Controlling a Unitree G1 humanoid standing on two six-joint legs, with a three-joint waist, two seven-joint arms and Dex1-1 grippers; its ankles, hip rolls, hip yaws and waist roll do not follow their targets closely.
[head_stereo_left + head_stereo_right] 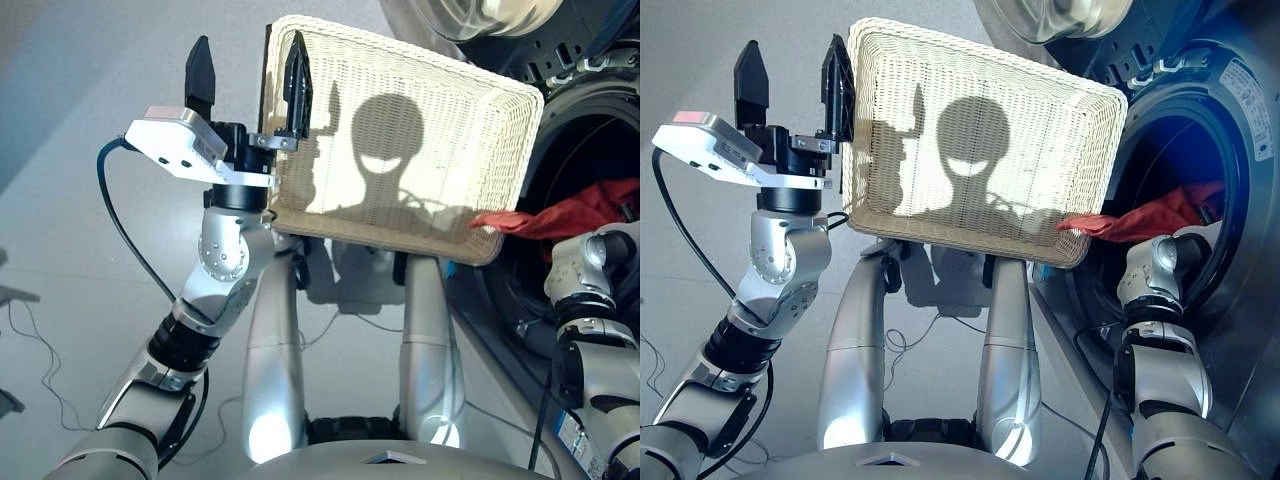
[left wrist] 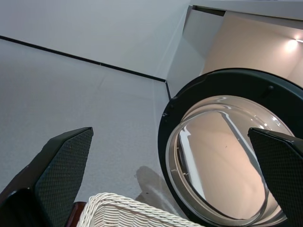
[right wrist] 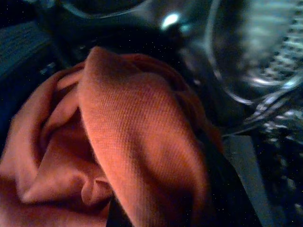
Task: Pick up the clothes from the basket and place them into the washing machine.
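Observation:
The cream-white wicker basket [image 1: 420,100] stands straight ahead, its woven floor showing only a shadow. My left gripper [image 1: 248,70] is raised beside the basket's left rim, open, with nothing between its black fingers [image 2: 57,170]. A red garment [image 1: 1140,215] stretches from the basket's right front corner into the drum of the dark grey washing machine [image 1: 1240,130]. My right arm [image 1: 1155,270] reaches into that drum, the gripper hidden from the head views. In the right wrist view the red garment [image 3: 118,142] is bunched right in front of the camera and covers the fingers, which look shut on it.
The machine's round glass door [image 2: 222,156] hangs open above and behind the basket. A thin cable [image 1: 40,370] trails over the grey floor at the left. A dark strip runs along the basket's left edge [image 1: 266,80].

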